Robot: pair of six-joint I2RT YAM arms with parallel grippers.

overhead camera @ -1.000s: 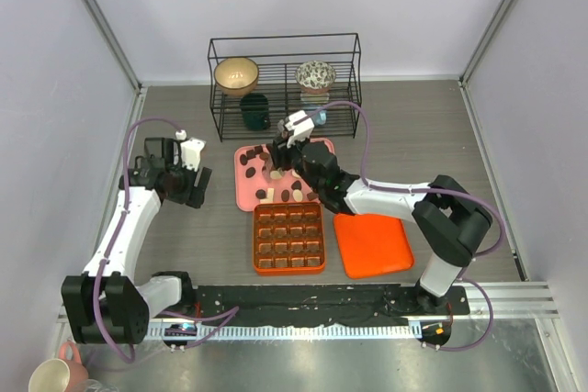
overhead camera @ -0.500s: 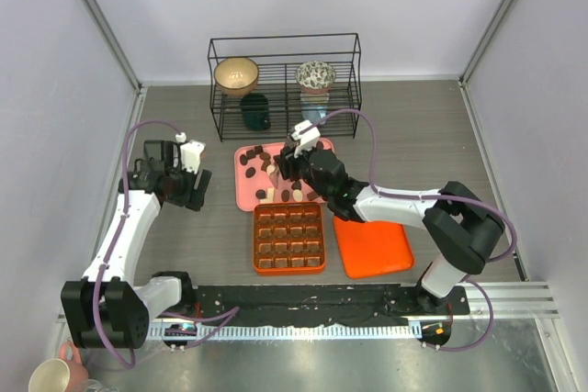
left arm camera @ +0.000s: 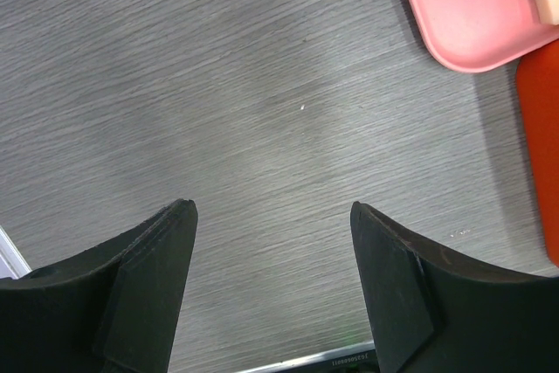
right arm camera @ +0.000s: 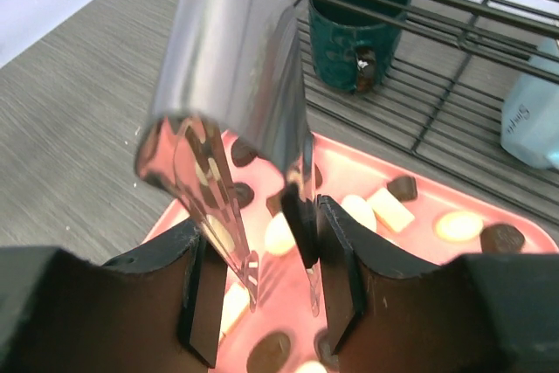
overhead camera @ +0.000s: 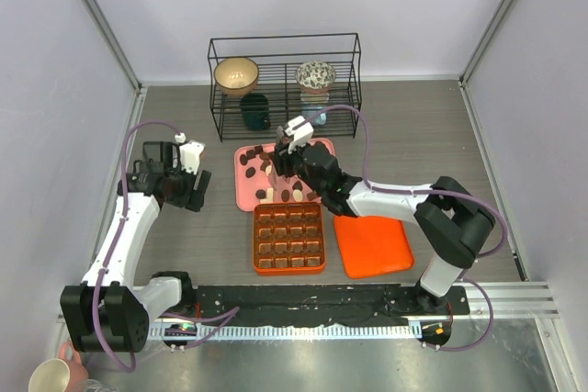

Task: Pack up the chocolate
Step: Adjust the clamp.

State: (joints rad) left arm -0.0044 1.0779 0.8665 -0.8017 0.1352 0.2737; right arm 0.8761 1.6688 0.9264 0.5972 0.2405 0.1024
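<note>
My right fingers point(overhead camera: 287, 155) closed on metal tongs point(right arm camera: 234, 67), chocolate point(right arm camera: 385, 208) pieces scattered on a pink tray point(right arm camera: 349, 165) beneath and just beyond them, my left fingers point(overhead camera: 191, 192) spread open, holding nothing, above the counter point(left arm camera: 262, 128), tray corner ahead to their right.

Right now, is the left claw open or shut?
Open: the left claw has its two fingers wide apart, only bare table between them.

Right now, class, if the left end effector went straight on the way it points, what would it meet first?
Most likely the bare grey table: the left end effector points at it, and the pink tray lies off to the side.
</note>
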